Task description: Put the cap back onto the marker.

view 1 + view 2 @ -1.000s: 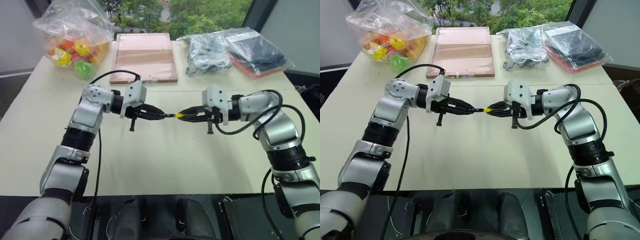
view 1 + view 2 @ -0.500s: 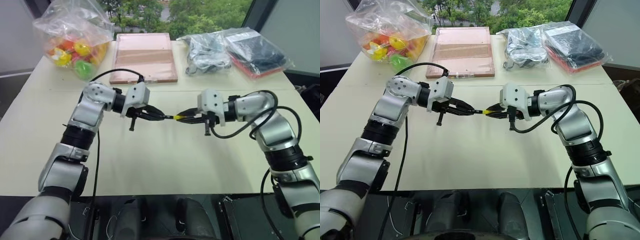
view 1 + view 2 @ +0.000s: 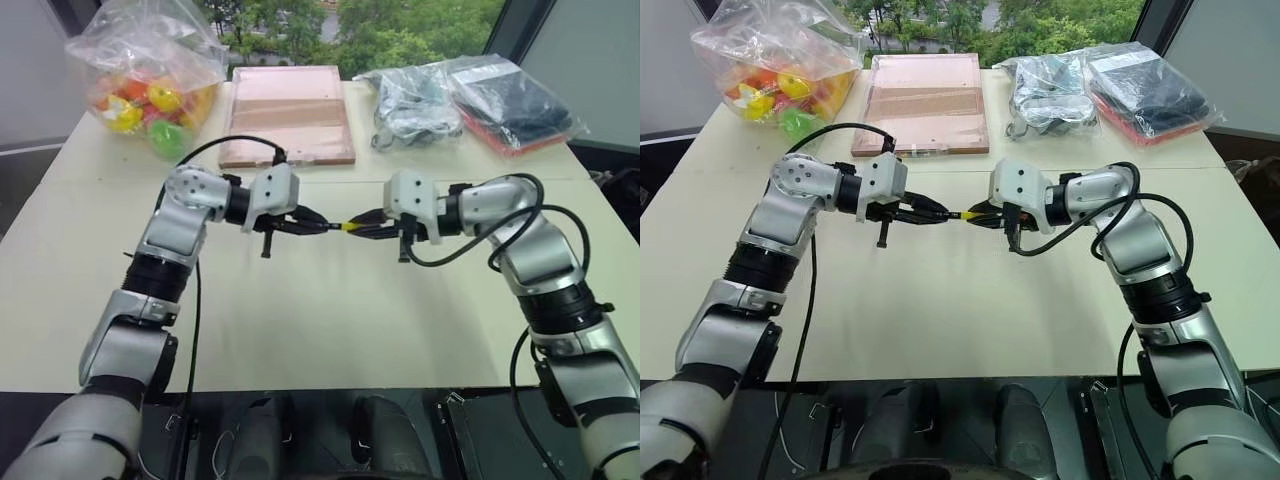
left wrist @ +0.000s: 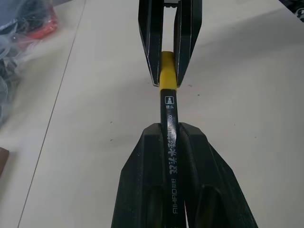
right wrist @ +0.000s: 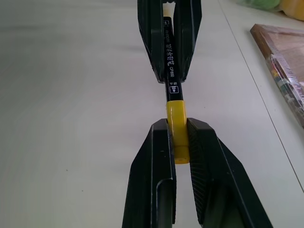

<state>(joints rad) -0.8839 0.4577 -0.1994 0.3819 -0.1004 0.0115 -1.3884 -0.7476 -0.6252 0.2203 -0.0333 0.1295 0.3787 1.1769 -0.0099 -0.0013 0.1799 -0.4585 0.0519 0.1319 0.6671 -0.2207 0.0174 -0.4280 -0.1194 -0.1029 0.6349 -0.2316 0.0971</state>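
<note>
Above the middle of the table, my two grippers meet tip to tip. My left gripper (image 3: pixel 318 226) is shut on the marker (image 4: pixel 169 108), a slim black stick with white print that juts out past its fingers. Shut on the small yellow cap (image 5: pixel 175 124), my right gripper (image 3: pixel 366 229) holds it in line with the marker. The cap (image 3: pixel 349 226) sits against the marker's end, with no gap between them. In the left wrist view the cap (image 4: pixel 167 76) shows between the right gripper's fingers.
A clear bag of colourful toys (image 3: pixel 150 80) lies at the table's far left. A flat wooden board (image 3: pixel 290 115) is at the far middle. Plastic bags of cables (image 3: pixel 415 100) and dark items (image 3: pixel 515 100) are at the far right. The pale table (image 3: pixel 320 320) stretches beneath the arms.
The right gripper has brought the cap leftward to the marker. The gap seen a second ago between the cap and the marker's end has closed. Both grips are unchanged.
</note>
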